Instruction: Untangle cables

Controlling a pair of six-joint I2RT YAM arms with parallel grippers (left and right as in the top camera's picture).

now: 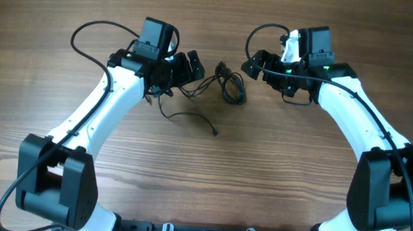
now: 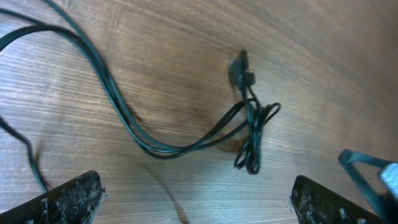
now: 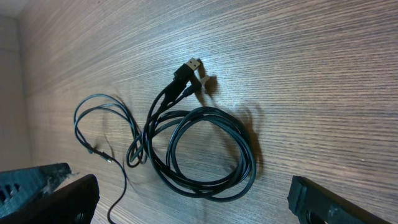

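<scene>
The cables lie as thin black cords between the two grippers: a small coil with plug ends, and a thinner strand trailing toward the front. In the right wrist view the coil lies flat with its plugs at the top. My right gripper hangs open just above and beside it, holding nothing. In the left wrist view a doubled cord runs to a knotted bundle. My left gripper is open above bare wood, short of the bundle. Overhead, the left gripper and right gripper flank the coil.
The wooden table carries nothing else. Thicker black wires loop off the left arm, and another loop rises off the right arm. The two gripper heads are close together, one on each side of the coil.
</scene>
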